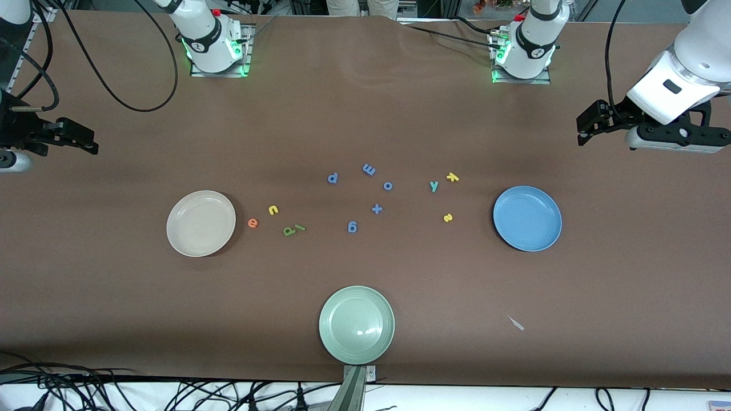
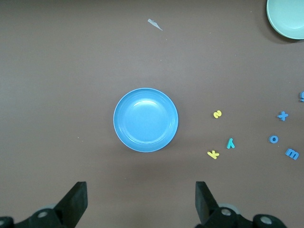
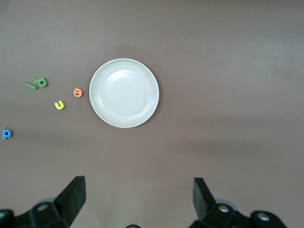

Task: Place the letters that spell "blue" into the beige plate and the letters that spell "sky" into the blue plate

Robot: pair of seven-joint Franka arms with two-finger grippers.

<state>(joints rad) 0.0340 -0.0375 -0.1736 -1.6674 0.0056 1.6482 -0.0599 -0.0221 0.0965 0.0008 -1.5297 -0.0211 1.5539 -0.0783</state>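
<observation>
While foam letters (image 1: 273, 210) lie flat, round plates (image 1: 201, 223) sit empty.

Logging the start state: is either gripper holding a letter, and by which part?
Nothing is held. The left gripper and right gripper are both open and empty.

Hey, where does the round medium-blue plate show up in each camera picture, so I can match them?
Front view: the round medium-blue plate lies toward the left arm's end of the table, beside the small yellow foam s.
Left wrist view: the plate sits mid-picture, past the open left gripper.
Right wrist view: not in it.
Shared landmark: the yellow s beside the plate, in the front and left wrist views.
</observation>
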